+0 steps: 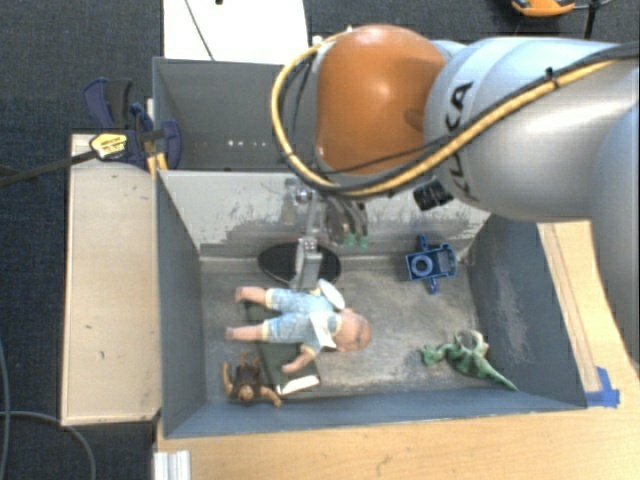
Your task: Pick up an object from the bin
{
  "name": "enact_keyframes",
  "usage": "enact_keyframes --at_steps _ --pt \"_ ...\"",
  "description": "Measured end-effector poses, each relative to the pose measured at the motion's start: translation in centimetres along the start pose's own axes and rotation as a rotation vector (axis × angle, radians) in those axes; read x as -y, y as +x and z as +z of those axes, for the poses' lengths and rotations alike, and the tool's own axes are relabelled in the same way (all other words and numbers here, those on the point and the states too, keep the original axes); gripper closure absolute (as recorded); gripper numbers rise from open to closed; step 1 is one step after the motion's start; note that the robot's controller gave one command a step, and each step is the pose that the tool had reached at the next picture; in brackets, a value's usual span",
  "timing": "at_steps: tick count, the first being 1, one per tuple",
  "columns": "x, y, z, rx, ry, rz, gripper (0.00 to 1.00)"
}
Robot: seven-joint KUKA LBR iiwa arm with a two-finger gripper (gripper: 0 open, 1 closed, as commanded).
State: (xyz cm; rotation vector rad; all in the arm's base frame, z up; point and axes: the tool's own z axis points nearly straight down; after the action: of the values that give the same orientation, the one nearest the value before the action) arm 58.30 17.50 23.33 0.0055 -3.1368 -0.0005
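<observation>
Camera view, from above: the two-finger gripper (309, 266) is seen low in the grey metal bin (520, 298), hung beneath the orange-capped wrist. Whether it is released or clenched cannot be told, as the tip is seen edge-on, and nothing is made out in its grasp.

The landmark is the baby doll in pale blue clothes (300, 318), laid on its side with its long axis across the bin and its bare head towards the view's right. A flat black oval disc (275, 263) lies just behind the doll's body, on the back-wall side. The gripper is placed over this disc, at its right-hand part. A small blue plastic block (430, 261) lies behind the doll's head and further right, well apart from it. A green toy dinosaur (465, 353) lies to the right of the doll's head, towards the front wall. A small brown figure (248, 380) is found just in front of the doll's legs, beside a dark green and white piece.

The coming move is judged to turn on what lies straight below. The disc is directly under the gripper, its longer span running across the bin like the doll's. Being flat against the floor, it is thought to offer little to pinch. The doll, just in front of the gripper, is judged the fuller target.
</observation>
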Motion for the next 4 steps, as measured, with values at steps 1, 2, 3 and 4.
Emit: enact_keyframes --at_steps 1,2,3,4 --pt "0.1 -0.2 -0.5 0.009 -0.002 0.005 0.0" --pt "2.5 1.0 6.9 0.011 -0.002 0.017 0.0" --pt "3.6 2.1 9.7 0.002 -0.001 0.035 0.0" --pt "5.3 3.1 9.3 0.005 0.001 -0.013 0.0"
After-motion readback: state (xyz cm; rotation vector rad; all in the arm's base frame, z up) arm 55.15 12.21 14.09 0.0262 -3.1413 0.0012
